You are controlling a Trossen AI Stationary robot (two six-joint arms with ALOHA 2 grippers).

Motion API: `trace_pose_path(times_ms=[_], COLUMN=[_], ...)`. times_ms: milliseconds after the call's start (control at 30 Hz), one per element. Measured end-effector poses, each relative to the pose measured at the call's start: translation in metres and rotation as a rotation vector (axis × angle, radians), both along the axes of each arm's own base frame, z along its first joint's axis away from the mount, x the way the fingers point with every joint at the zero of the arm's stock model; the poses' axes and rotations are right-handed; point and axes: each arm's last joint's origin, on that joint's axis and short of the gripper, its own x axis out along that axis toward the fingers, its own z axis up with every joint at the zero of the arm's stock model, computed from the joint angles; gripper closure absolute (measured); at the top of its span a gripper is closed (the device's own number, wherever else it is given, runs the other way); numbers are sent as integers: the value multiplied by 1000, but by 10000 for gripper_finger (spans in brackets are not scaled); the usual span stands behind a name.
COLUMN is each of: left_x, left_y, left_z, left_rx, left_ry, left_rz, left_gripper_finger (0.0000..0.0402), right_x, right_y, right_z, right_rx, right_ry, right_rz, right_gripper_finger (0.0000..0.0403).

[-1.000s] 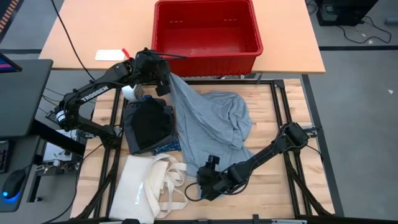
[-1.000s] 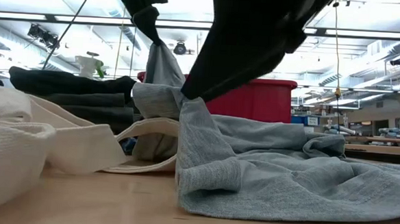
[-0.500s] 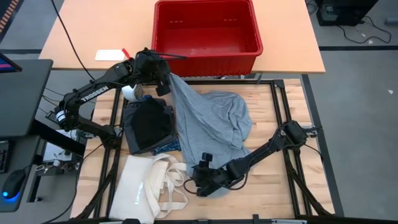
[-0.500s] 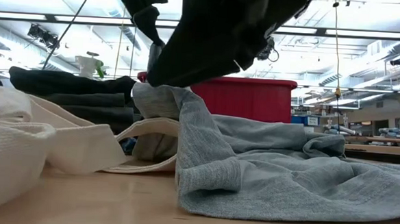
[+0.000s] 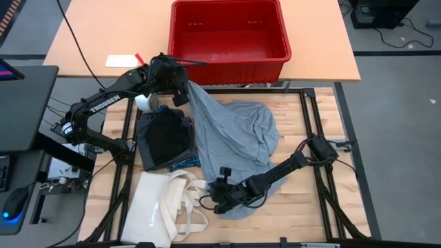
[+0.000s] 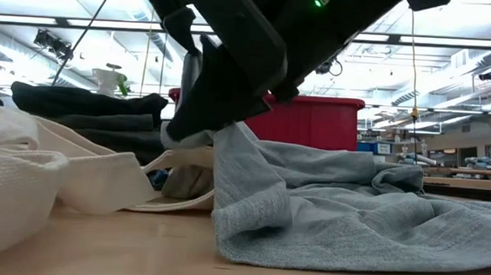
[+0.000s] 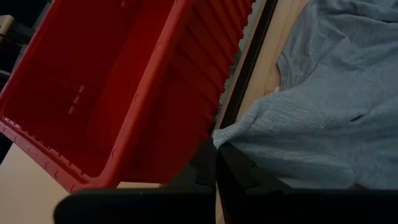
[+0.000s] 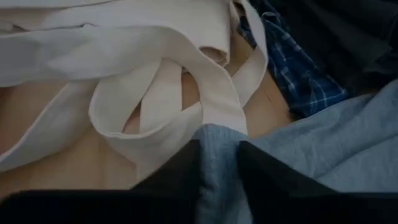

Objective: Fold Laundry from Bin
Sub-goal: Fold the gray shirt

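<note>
High view: the light grey shirt (image 5: 231,141) lies spread on the wooden surface (image 5: 303,207) just in front of the red bin (image 5: 229,38), which looks empty. The left hand (image 5: 180,93) is clamped on the shirt's far corner, beside the bin's front wall; the left wrist view shows its fingers together on the cloth. The right hand (image 5: 222,200) sits at the shirt's near hem; in the right wrist view the grey hem (image 8: 219,163) lies between its two fingers, which are part-closed around it. Whether the grip is firm cannot be told.

A folded dark garment (image 5: 165,138) with a blue plaid shirt (image 5: 186,162) beneath it lies beside the grey shirt. The cream tote bag (image 5: 165,207) lies just beside the right hand, its handle loop (image 8: 165,106) touching the hem.

Risks:
- The right hand may catch the tote handle together with the hem, dragging the bag along.
- A shallow pinch may let the hem slip when lifted.
- Pulling the shirt taut may disturb the stacked garments.
</note>
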Motion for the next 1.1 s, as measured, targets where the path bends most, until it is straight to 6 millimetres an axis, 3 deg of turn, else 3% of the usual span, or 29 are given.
trace_pose_path(times_ms=[167, 333, 467, 700, 800, 933, 1100], left_x=[0, 0, 1, 2, -5, -26, -53], left_y=[0, 0, 0, -5, -10, -24, -43], left_z=[0, 0, 0, 5, 22, 65, 110], left_rx=[-1, -3, -15, -74, -36, 71, 121], left_ry=[-2, -3, -14, -95, -138, -254, -420], left_rz=[-3, -5, -23, -134, -172, -189, -221], left_gripper_finger=[397, 397, 397, 397, 397, 397, 397], right_x=[-1, -3, -16, -57, -72, -81, -81], right_y=[0, 1, 14, 47, 60, 74, 86], right_z=[-1, 6, 42, 122, 144, 157, 165], right_rx=[24, 2, -30, -224, -230, -162, -38], right_ry=[15, 4, -83, -322, -405, -478, -553], right_rz=[2, 8, 27, 46, 87, 201, 499], right_gripper_finger=[379, 392, 396, 396, 396, 396, 394])
